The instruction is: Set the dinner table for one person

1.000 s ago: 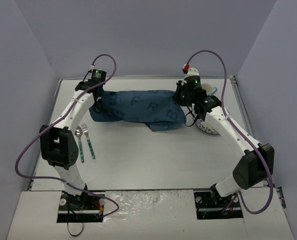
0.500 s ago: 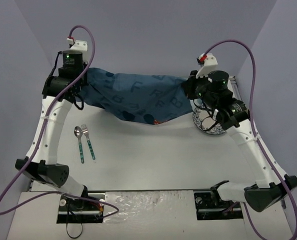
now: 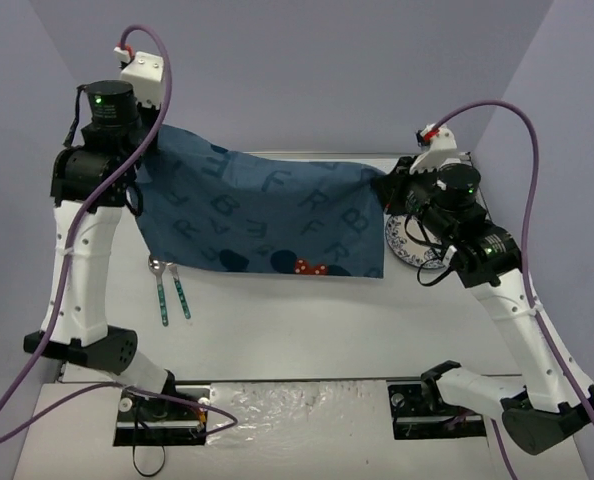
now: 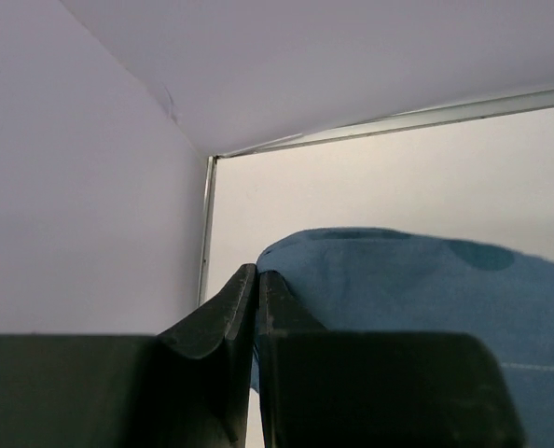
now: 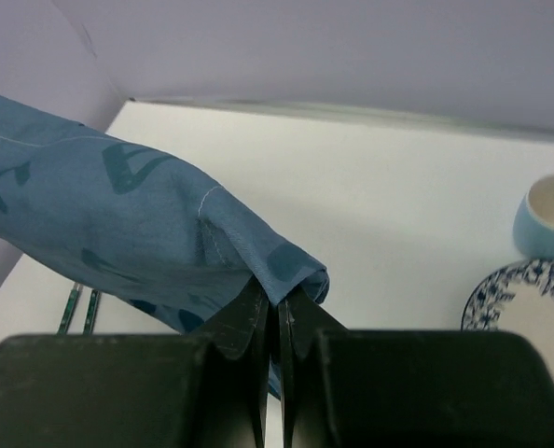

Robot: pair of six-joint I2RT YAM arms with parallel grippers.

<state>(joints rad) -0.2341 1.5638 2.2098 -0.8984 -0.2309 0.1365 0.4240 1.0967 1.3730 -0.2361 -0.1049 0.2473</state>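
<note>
The dark blue letter-printed cloth (image 3: pixel 262 218) hangs spread out above the white dinner table (image 3: pixel 307 320). My left gripper (image 3: pixel 149 150) is shut on its upper left corner, raised high; the cloth (image 4: pixel 408 299) shows beside my pinched fingers (image 4: pixel 226 322). My right gripper (image 3: pixel 381 184) is shut on its upper right corner, lower than the left; the cloth (image 5: pixel 137 215) folds over the fingertips (image 5: pixel 249 313). A fork (image 3: pixel 177 285) and a spoon (image 3: pixel 160 290) with teal handles lie on the table at the left. A blue patterned plate (image 3: pixel 412 245) sits at the right, partly behind my right arm.
A light blue cup (image 5: pixel 546 217) stands beyond the plate (image 5: pixel 524 303) in the right wrist view. The table has metal edge trim (image 4: pixel 389 121) and grey walls on three sides. The cutlery (image 5: pixel 81 308) shows under the cloth's edge.
Both arms have risen and moved apart, lifting the cloth off the table and stretching it open into a hanging sheet. The left gripper climbed highest.
</note>
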